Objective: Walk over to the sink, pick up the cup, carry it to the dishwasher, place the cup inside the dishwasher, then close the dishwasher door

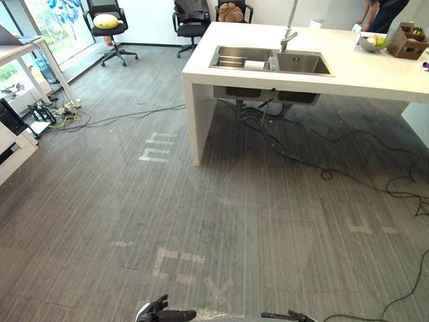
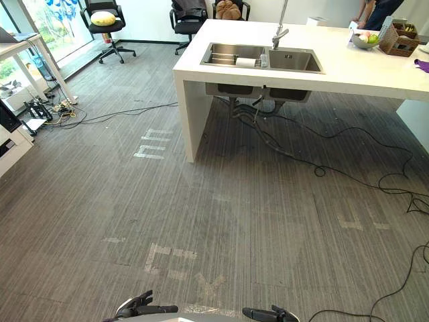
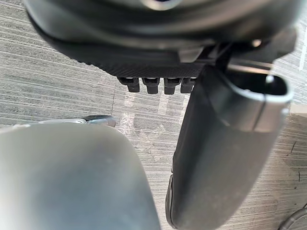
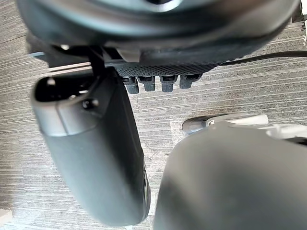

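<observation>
Fingers (image 3: 152,85) of the left hand (image 1: 166,313) straight and slack, holding nothing. Same on the right hand (image 2: 268,313): fingers (image 4: 154,85) loose in a row, thumb standing out beside them, nothing held.

Shows both hands low at the near edge of the head views, left one to the left, right one to the right, apart from each other and hanging over a striped grey floor (image 1: 221,221).

Places the cup (image 1: 254,65) well apart from either hand, across the open floor: a small white shape in the left basin of a steel sink (image 1: 305,64), just beside the divider between the two basins. Too small to tell whether upright or on its side.

Sets the sink into a long white counter (image 1: 375,72), with a tall tap (image 1: 288,37) rising behind the divider.

Farther along the counter: a bowl (image 1: 372,42) of fruit, a basket (image 1: 405,41) and a person (image 1: 382,13) leaning at the far edge.

Beyond the counter: two black office chairs (image 1: 110,27).

On the floor: pale tape marks (image 1: 157,147).
</observation>
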`<state>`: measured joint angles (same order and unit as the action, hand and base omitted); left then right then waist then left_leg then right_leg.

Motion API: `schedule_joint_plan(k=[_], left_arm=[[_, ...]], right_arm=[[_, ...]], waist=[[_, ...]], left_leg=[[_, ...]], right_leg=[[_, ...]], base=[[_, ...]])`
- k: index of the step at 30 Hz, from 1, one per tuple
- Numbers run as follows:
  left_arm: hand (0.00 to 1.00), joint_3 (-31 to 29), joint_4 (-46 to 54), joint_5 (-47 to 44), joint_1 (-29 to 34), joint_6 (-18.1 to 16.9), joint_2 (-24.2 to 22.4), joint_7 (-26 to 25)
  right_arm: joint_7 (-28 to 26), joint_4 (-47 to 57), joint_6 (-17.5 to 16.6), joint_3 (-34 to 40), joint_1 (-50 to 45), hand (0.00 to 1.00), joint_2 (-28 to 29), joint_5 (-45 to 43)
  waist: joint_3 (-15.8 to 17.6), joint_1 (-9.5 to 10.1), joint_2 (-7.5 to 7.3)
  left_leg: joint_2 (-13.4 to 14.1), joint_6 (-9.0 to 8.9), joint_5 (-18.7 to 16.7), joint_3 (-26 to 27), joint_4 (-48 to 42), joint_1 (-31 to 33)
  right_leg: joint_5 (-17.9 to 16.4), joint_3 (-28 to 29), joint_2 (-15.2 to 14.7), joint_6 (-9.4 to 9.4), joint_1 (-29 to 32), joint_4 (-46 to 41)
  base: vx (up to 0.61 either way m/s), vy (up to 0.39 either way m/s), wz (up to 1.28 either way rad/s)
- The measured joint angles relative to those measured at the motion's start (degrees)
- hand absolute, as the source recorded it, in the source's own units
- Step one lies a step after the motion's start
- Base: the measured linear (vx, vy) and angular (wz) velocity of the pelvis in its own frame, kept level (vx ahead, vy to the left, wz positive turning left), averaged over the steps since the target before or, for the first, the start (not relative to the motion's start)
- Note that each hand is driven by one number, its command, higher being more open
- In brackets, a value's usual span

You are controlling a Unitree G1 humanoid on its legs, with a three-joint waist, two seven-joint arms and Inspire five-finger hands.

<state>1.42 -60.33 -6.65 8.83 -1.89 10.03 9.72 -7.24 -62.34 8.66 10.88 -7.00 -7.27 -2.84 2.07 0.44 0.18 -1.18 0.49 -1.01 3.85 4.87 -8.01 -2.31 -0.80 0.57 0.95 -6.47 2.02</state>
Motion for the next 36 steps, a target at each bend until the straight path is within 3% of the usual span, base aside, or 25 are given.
schedule_joint_plan(k=[9, 15, 18, 20, 21, 22, 23, 24, 25, 27, 29, 30, 31, 32, 33, 34, 35, 36], left_arm=[[1.0, -0.1, -1.9, 0.1, 0.1, -0.7, 0.0, -0.6], [1.0, -0.4, -2.8, -0.1, 0.2, -0.8, 0.1, -0.6], [1.0, -0.4, -2.8, -0.1, 0.2, -0.8, 0.3, -0.2], [1.0, -0.4, -2.8, -0.1, 0.3, -0.9, 0.6, 0.2], [1.0, -0.4, -2.7, -0.1, 0.4, -1.0, 0.6, 0.2], [1.0, -0.9, -2.6, -0.1, 0.3, -1.1, 0.6, 0.4], [1.0, -1.1, -2.5, -0.1, 0.3, -1.1, 0.7, 0.4], [1.0, -1.1, -2.5, 0.0, 0.3, -1.0, 0.8, 0.4], [1.0, -1.2, -2.5, 0.0, 0.2, -0.8, 0.9, 0.4], [1.0, -2.9, -2.5, 1.1, -0.1, 0.0, 0.5, 0.3], [1.0, -3.9, -2.9, 1.3, -0.9, 1.0, 0.2, 0.1], [1.0, -4.6, -3.4, 1.9, -1.4, 1.3, 0.1, 0.1], [1.0, -4.7, -3.9, 2.5, -1.8, 1.4, 0.4, 0.4], [1.0, -4.9, -4.1, 3.3, -2.0, 1.4, 0.8, 0.7], [1.0, -5.3, -4.6, 4.1, -2.4, 1.3, 1.7, 1.3], [1.0, -6.7, -5.3, 4.5, -2.4, 1.4, 1.6, 1.4], [1.0, -7.6, -5.5, 4.6, -2.3, 1.5, 1.1, 1.1], [1.0, -7.9, -5.6, 4.6, -2.3, 1.6, 0.0, 0.9]], right_arm=[[-0.4, -0.6, -0.1, 0.0, -0.2, 1.0, -0.1, -1.5], [-0.7, -1.7, -2.0, 0.1, -0.2, 1.0, -0.1, -1.5], [-1.0, -1.6, -2.2, 0.2, -0.3, 1.0, 0.0, -1.6], [-1.0, -1.2, -3.0, 1.4, -0.4, 1.0, 0.4, -2.8], [-1.0, -0.7, -3.3, 1.4, -0.2, 1.0, 0.3, -3.1], [-1.0, 0.2, -3.9, 1.6, -0.1, 1.0, 0.1, -4.6], [-1.0, 0.3, -4.5, 1.8, 0.4, 1.0, 0.6, -5.1], [-1.0, 0.1, -4.6, 2.0, 0.8, 1.0, 0.6, -5.1], [-1.0, -0.6, -4.5, 2.0, 1.3, 1.0, 0.6, -5.1], [-0.9, -1.8, -4.4, 2.2, 2.1, 1.0, 0.5, -6.2], [-1.0, -2.4, -4.2, 2.3, 2.5, 1.0, 0.0, -7.5], [-1.1, -1.8, -4.4, 2.3, 2.5, 1.0, 0.2, -8.5], [-1.2, -1.4, -4.4, 2.4, 2.6, 1.0, 0.6, -8.8], [-1.3, -1.1, -4.4, 2.5, 2.6, 1.0, 0.9, -8.8], [-1.4, -0.6, -4.4, 3.3, 2.6, 1.0, 2.0, -8.9], [-1.6, -0.5, -4.3, 5.0, 2.5, 1.0, 2.7, -8.9], [-1.8, -0.4, -4.2, 5.7, 2.3, 1.0, 2.6, -9.0], [-2.3, 0.1, -4.2, 7.0, 2.2, 1.0, 2.5, -9.1]], waist=[[0.1, 0.01, -0.4], [-0.1, 0.02, -0.66], [0.2, -0.27, -1.08], [0.9, -0.42, -1.38], [1.2, -0.4, -0.72], [1.7, -0.4, -1.39], [2.0, -0.48, -1.57], [2.0, -0.48, -1.62], [1.9, -0.51, -1.65], [2.2, -0.71, -1.51], [3.8, -1.43, -0.92], [4.6, -1.78, -0.78], [4.9, -2.07, -1.33], [5.3, -2.17, -1.94], [6.1, -2.18, -3.57], [6.4, -2.25, -4.42], [6.4, -2.63, -4.35], [5.5, -3.23, -2.71]], left_leg=[[0.0, 0.01, 0.0, 0.1, 0.1, -0.6], [0.0, 0.03, 0.0, 0.1, 0.1, -0.7], [-0.8, 0.59, -0.6, -0.5, -0.3, -0.8], [-1.7, 3.08, -2.1, -1.0, -2.0, -0.6], [-1.7, 3.82, -2.0, -0.8, -2.2, -0.6], [-2.2, 4.36, -2.2, -0.7, -2.5, -0.9], [-2.2, 4.6, -2.6, -1.1, -3.0, -1.7], [-2.1, 4.58, -2.8, -1.1, -3.1, -1.9], [-1.6, 4.26, -3.2, -1.1, -3.2, -2.3], [-0.6, 3.51, -3.6, -0.9, -3.5, -2.7], [2.0, 2.99, -5.4, -0.9, -3.8, -4.0], [4.1, 1.95, -6.8, -0.8, -4.1, -5.2], [5.4, 0.85, -8.2, -0.7, -4.3, -6.4], [5.5, 0.43, -8.9, -0.7, -4.4, -7.0], [4.7, -0.68, -11.0, -0.8, -5.3, -8.7], [4.2, -1.68, -13.8, -1.1, -6.7, -10.7], [4.7, -1.81, -15.2, -1.4, -7.4, -11.3], [6.4, -1.33, -17.1, -1.9, -7.8, -12.0]], right_leg=[[0.0, 0.0, 0.0, 0.06, -0.5, 0.0], [-0.2, -0.2, -0.1, 0.28, -0.4, -0.6], [-5.2, -1.4, -1.3, 1.61, 2.9, -9.5], [-9.5, -3.4, -3.6, 5.09, 8.6, -23.5], [-10.3, -3.9, -4.3, 4.14, 11.2, -29.8], [-11.1, -6.2, -7.5, 2.38, 16.7, -44.4], [-12.0, -7.3, -9.8, 1.77, 19.0, -51.6], [-12.4, -7.1, -10.3, 1.99, 19.3, -51.8], [-13.0, -7.3, -10.5, 2.99, 19.1, -48.5], [-13.0, -8.6, -9.3, 3.07, 18.5, -39.5], [-12.7, -10.0, -5.9, 2.88, 18.8, -32.1], [-10.5, -10.7, -3.2, 2.76, 19.9, -27.6], [-6.0, -10.7, -1.7, 2.96, 21.3, -21.1], [-3.8, -10.7, -1.7, 3.13, 21.7, -17.8], [-0.6, -10.6, -2.9, 3.93, 22.0, -13.0], [2.9, -10.6, -4.8, 2.72, 22.2, -12.4], [5.5, -10.9, -4.7, 1.92, 22.5, -14.3], [5.3, -12.3, -3.9, 1.02, 23.9, -19.6]], base=[[-0.04, -0.021, 0.0], [-0.01, -0.008, 0.0], [-0.04, -0.02, 0.18], [-0.04, 0.008, 0.25], [-0.05, 0.026, 0.04], [0.01, 0.047, 0.04], [0.04, 0.046, 0.05], [0.09, 0.042, 0.01], [0.1, 0.013, -0.03], [0.19, -0.038, -0.1], [0.2, -0.111, -0.09], [0.24, -0.172, -0.04], [0.27, -0.188, -0.02], [0.3, -0.222, 0.05], [0.35, -0.255, 0.1], [0.37, -0.264, 0.14], [0.43, -0.287, 0.31], [0.46, -0.28, 0.28]])
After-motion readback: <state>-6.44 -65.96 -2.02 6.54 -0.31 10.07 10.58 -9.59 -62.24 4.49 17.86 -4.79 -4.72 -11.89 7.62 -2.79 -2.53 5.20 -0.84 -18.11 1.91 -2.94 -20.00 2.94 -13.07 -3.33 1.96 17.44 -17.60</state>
